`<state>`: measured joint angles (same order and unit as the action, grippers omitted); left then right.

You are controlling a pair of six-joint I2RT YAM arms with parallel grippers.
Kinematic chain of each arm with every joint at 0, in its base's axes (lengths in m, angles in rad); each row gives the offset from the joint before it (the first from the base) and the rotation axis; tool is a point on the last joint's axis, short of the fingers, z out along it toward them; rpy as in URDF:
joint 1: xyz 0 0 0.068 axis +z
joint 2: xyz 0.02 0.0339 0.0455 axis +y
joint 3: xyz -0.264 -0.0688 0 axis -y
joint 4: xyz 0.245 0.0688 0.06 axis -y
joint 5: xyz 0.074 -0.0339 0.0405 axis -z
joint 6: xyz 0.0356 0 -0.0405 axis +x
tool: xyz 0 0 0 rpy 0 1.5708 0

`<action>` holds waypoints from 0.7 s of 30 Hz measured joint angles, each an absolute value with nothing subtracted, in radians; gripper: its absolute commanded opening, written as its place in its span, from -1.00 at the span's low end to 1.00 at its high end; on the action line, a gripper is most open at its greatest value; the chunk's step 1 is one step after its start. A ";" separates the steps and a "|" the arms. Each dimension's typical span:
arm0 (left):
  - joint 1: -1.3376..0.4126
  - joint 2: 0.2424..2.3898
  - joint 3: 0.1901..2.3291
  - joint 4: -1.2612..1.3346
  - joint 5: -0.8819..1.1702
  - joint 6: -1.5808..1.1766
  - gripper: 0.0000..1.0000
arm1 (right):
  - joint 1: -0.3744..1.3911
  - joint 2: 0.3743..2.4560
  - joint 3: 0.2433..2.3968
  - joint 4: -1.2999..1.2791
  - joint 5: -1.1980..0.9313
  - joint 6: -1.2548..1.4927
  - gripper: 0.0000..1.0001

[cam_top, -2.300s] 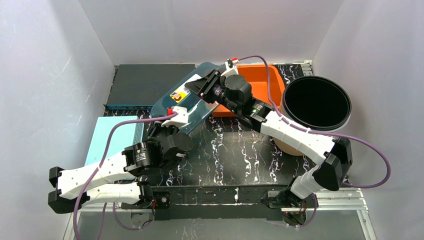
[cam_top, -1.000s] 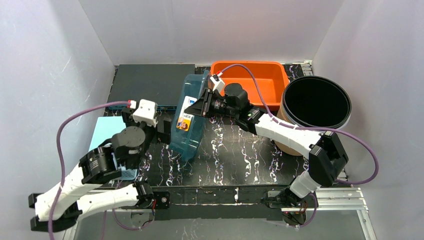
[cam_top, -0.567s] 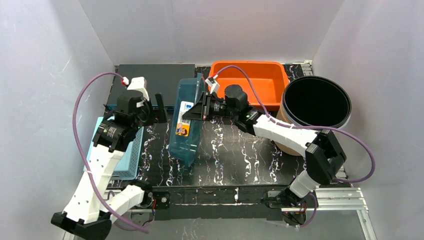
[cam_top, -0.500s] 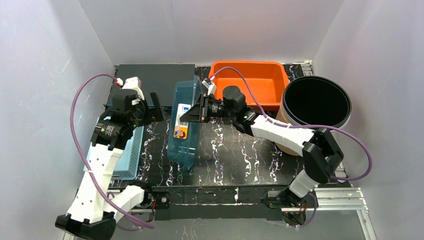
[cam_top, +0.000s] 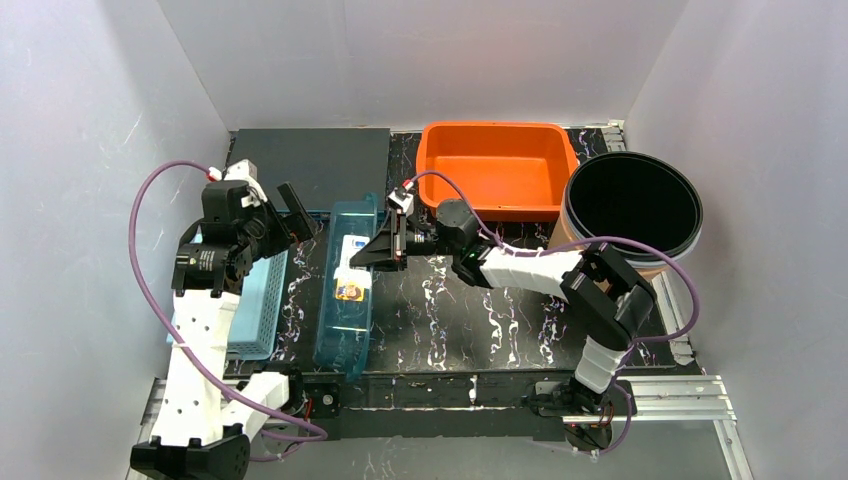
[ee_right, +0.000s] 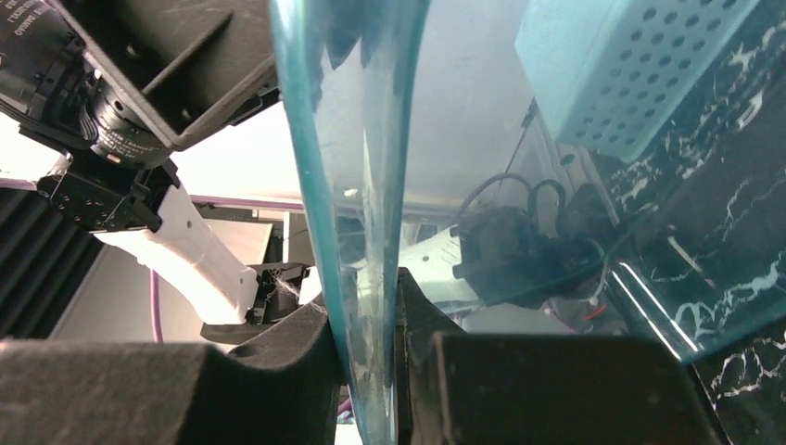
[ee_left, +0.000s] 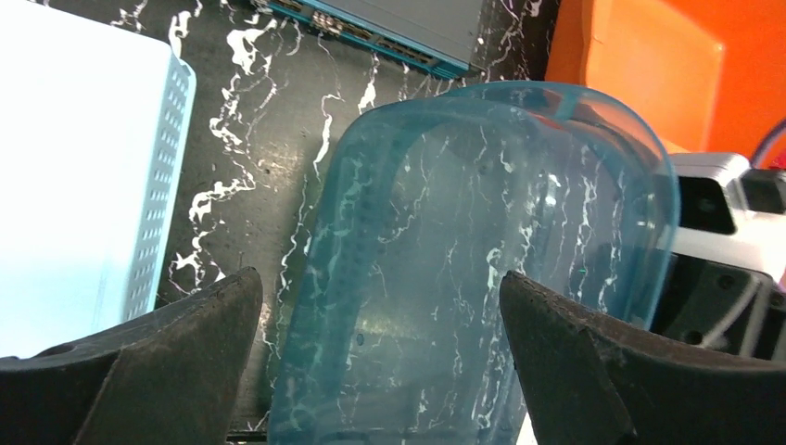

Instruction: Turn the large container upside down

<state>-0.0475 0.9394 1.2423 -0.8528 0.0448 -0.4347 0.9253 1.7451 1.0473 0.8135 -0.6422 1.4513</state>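
Observation:
The large container point(cam_top: 340, 325) is a see-through teal tub lying lengthwise left of the table's middle, its stickered side facing up. My right gripper point(cam_top: 370, 256) is shut on its thin wall at the far right part. In the right wrist view the two pads point(ee_right: 315, 343) pinch that teal wall point(ee_right: 352, 111) from both sides. My left gripper point(cam_top: 300, 220) hangs open above and left of the tub, touching nothing. In the left wrist view its fingers point(ee_left: 185, 324) stand wide apart, and the tub point(ee_left: 482, 232) lies below them.
An orange tub point(cam_top: 495, 170) sits at the back, with a round black bin point(cam_top: 632, 205) to its right. A light blue perforated basket point(cam_top: 250, 300) lies just left of the teal tub. A dark grey flat box point(cam_top: 300, 170) is at the back left.
The teal tub has moved leftward and toward the near edge, carried by my right gripper. My left arm has lowered and drawn back left, away from the tub.

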 measured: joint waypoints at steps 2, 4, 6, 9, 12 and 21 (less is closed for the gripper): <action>-0.047 0.937 1.234 -0.851 0.068 -0.434 0.96 | 0.925 1.745 1.026 0.822 -0.648 1.472 -0.83; -0.047 0.933 1.221 -0.842 0.094 -0.431 0.96 | 0.924 1.745 1.016 0.805 -0.656 1.478 -0.78; -0.047 0.933 1.209 -0.837 0.117 -0.430 0.96 | 0.925 1.745 1.016 0.768 -0.666 1.463 -0.69; -0.047 0.933 1.185 -0.823 0.153 -0.431 0.96 | 0.925 1.744 1.016 0.707 -0.669 1.431 -0.58; -0.047 0.933 1.163 -0.815 0.183 -0.431 0.96 | 0.920 1.729 1.017 0.648 -0.661 1.391 -0.40; -0.047 0.939 1.108 -0.798 0.248 -0.439 0.96 | 0.920 1.674 1.097 0.338 -0.601 1.141 -0.10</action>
